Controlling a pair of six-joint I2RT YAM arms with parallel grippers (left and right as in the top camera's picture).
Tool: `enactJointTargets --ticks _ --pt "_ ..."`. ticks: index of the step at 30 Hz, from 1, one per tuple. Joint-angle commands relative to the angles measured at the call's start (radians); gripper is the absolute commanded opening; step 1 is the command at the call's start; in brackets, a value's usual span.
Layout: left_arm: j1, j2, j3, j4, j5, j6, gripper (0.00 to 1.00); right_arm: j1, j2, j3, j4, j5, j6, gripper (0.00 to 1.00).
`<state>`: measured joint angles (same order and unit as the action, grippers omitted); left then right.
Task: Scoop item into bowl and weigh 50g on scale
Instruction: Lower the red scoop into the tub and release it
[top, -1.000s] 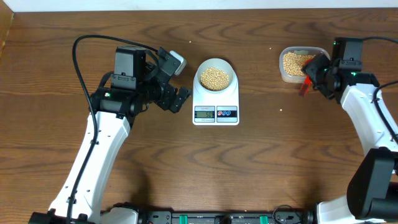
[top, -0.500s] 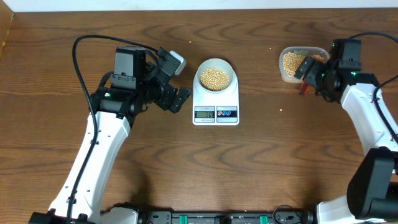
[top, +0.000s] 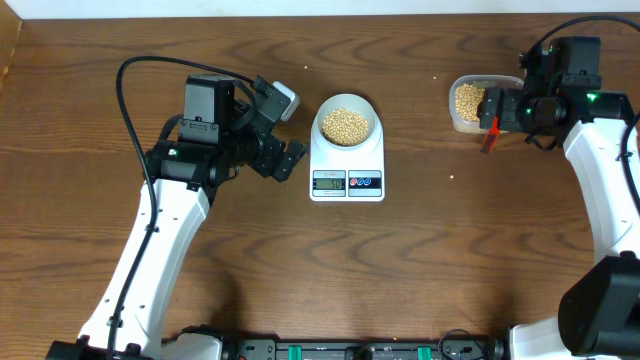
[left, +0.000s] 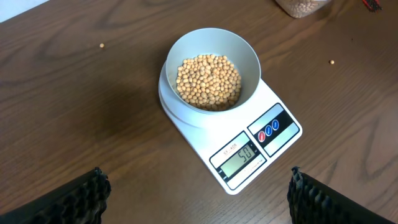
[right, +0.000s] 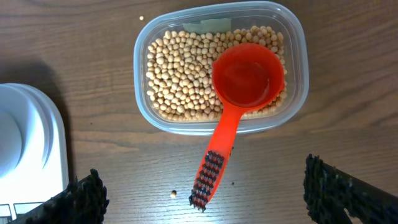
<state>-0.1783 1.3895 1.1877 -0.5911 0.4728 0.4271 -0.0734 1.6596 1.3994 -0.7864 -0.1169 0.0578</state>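
The bowl (top: 346, 124) (left: 212, 76), pale white, stands on the white scale (top: 347, 165) (left: 249, 149), and holds tan-yellow beans (left: 208, 81). The LCD reads 50. My left gripper (left: 198, 199) (top: 285, 158) is open and empty, left of the scale. More beans (right: 180, 74) fill a clear tub (right: 298, 59) (top: 470, 103) at the far right. A red scoop (right: 239, 93) rests empty in the tub, its handle sticking out over the table. My right gripper (right: 205, 199) (top: 500, 108) is open and empty above the handle.
Stray beans lie on the table: one near the scoop handle (right: 173, 194), one right of the scale (left: 331, 62), one just behind the scale. The scale's edge (right: 37, 155) shows in the right wrist view.
My right arm has lifted and turned; the scoop stays in the tub. The left arm has not moved.
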Motion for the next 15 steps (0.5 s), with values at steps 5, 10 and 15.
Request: enactJointTargets --ticks 5,10,15 --pt "0.002 -0.002 -0.004 0.0 0.013 0.018 0.94 0.002 -0.016 0.013 -0.021 -0.01 -0.029 0.99" --pt "0.002 -0.002 -0.004 0.0 0.013 0.018 0.94 0.002 -0.016 0.012 -0.03 -0.01 -0.029 0.99" --pt "0.002 -0.002 -0.004 0.0 0.013 0.018 0.94 0.002 -0.016 0.012 -0.03 -0.009 -0.03 0.99"
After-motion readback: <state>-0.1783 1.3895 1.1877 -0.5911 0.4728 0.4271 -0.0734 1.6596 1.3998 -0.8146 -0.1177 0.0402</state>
